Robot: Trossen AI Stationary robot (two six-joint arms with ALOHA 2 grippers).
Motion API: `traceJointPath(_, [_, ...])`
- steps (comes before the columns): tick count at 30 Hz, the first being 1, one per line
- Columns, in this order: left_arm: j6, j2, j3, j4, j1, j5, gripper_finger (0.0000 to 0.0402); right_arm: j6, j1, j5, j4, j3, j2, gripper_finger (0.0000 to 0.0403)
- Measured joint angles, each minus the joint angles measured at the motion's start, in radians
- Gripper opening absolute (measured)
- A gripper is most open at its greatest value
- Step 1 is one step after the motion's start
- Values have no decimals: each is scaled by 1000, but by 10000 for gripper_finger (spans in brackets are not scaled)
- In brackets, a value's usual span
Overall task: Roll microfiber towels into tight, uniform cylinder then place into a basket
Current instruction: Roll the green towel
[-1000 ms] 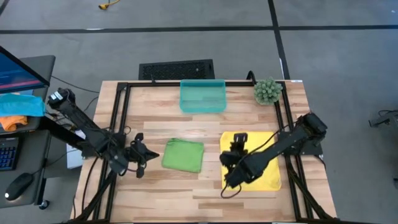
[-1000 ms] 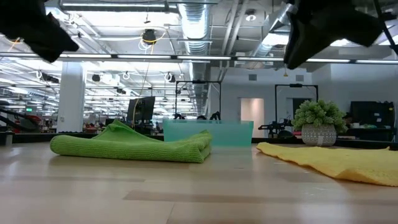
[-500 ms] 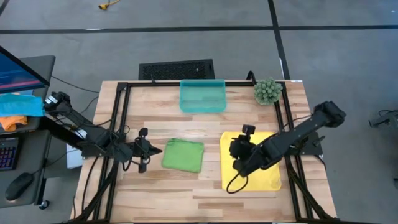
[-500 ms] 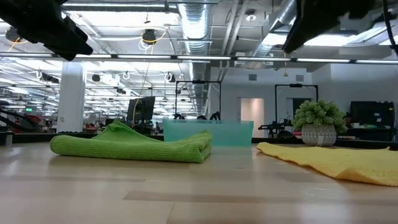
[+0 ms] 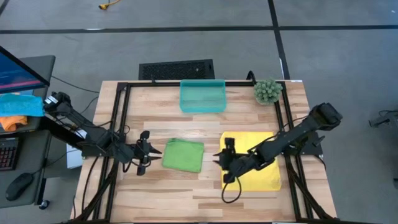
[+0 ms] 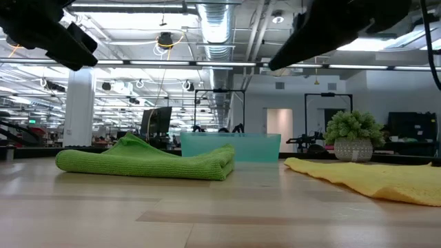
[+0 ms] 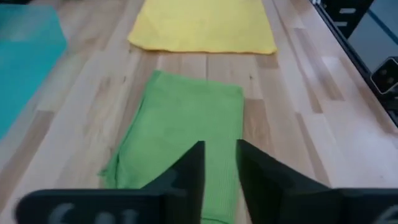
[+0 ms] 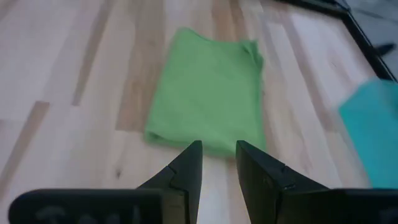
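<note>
Now both pairs of fingers are held narrowly apart and empty: the left gripper (image 5: 144, 154) just beside the green towel (image 5: 183, 155), the right gripper (image 5: 225, 158) swung across from over the yellow towel (image 5: 261, 174). Soft and limp, the green towel is best pinched at an edge.

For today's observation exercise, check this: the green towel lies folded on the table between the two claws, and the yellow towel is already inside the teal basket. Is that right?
Not quite. The yellow towel is not in the teal basket; it lies spread flat on the table, under the right arm, as the high view shows. The rest holds: the green towel lies folded between the left claw and right claw.
</note>
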Motion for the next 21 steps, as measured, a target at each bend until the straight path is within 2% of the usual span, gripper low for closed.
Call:
traceJointPath(4, [-1, 45, 0, 1, 0, 33, 142, -52, -3, -2, 116, 0, 72, 120])
traceJointPath(8, [-1, 108, 0, 1, 0, 41, 167, -133, -9, -2, 223, 0, 148, 120])
traceJointPath(11, [-1, 170, 0, 8, -3, 37, 171, -163, -14, 0, 275, 15, 200, 120])
traceJointPath(21, [16, 377, 0, 123, -51, 28, 167, -155, -43, -18, 243, 114, 320, 120])
